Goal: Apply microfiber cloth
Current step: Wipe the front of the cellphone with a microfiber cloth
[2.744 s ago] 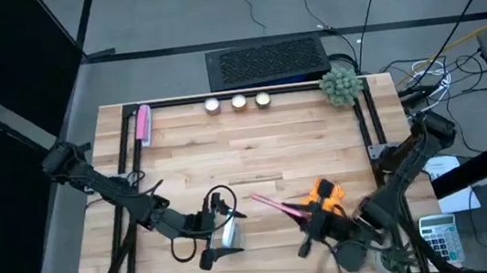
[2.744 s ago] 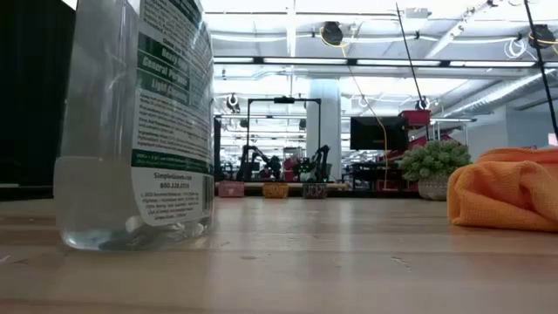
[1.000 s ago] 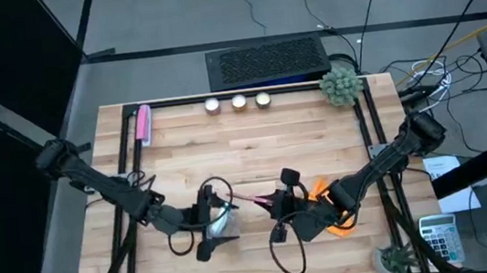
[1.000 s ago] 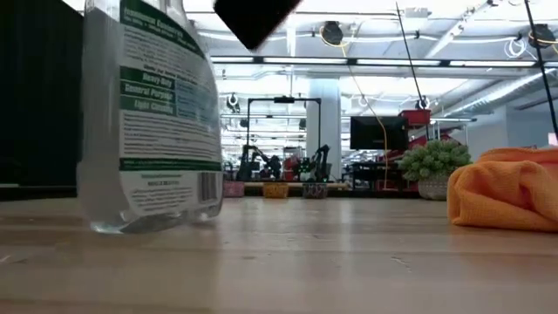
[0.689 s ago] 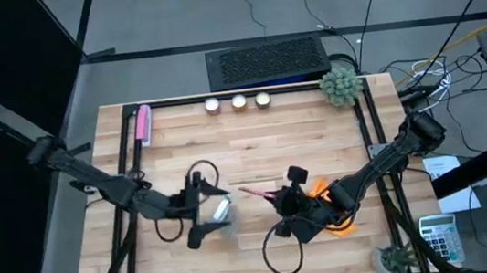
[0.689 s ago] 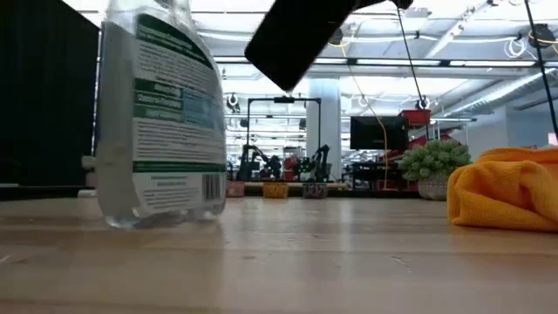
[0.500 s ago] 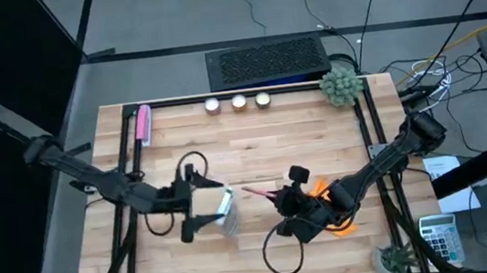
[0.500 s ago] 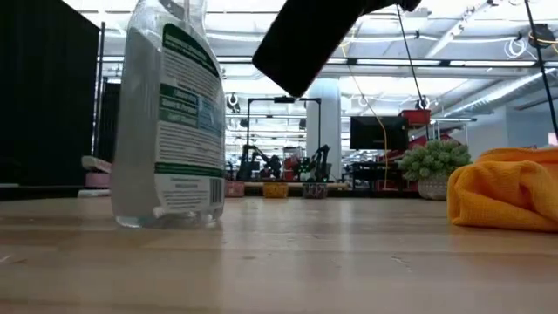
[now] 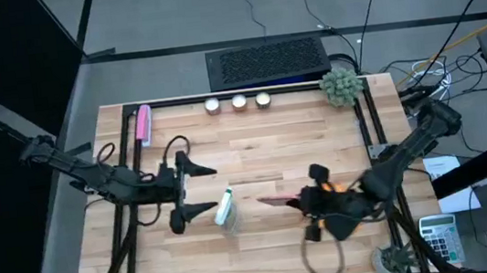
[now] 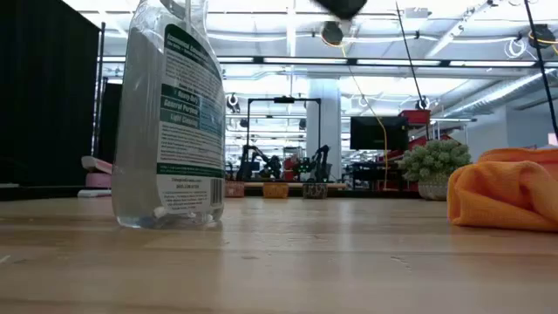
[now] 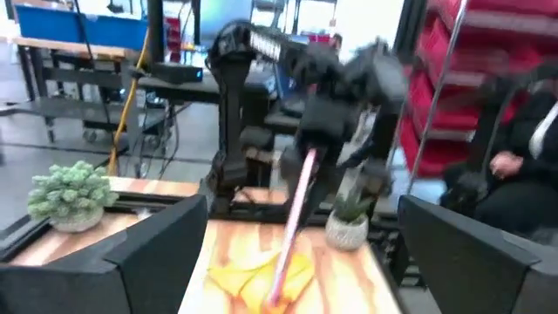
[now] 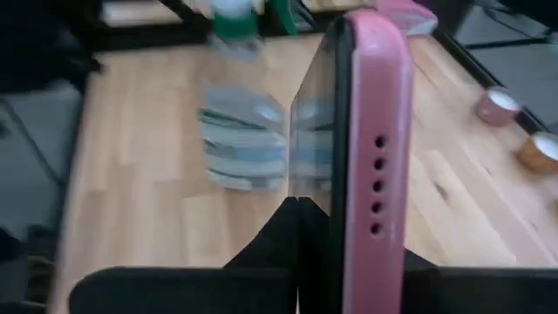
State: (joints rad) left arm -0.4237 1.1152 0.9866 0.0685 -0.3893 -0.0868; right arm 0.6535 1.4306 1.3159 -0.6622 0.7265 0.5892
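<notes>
Two grippers over the table, one empty, one holding a phone.
The left gripper (image 9: 196, 190) gapes wide beside the spray bottle (image 9: 225, 208); the right gripper (image 9: 311, 204) clamps the pink-cased smartphone (image 12: 362, 148) edge-on, near the microfiber cloth (image 10: 506, 189).

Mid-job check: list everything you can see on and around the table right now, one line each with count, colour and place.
spray bottle: 1, clear, front centre, upright, free.
phone: 1, pink case, held edge-on above the table.
cloth: 1, orange, bunched beneath the right arm.
pink object: 1, back left.
small cups: 3, back edge.
potted plants: 2, green, back right and front right.
left gripper: open, left of the bottle.
right gripper: shut on the phone.
</notes>
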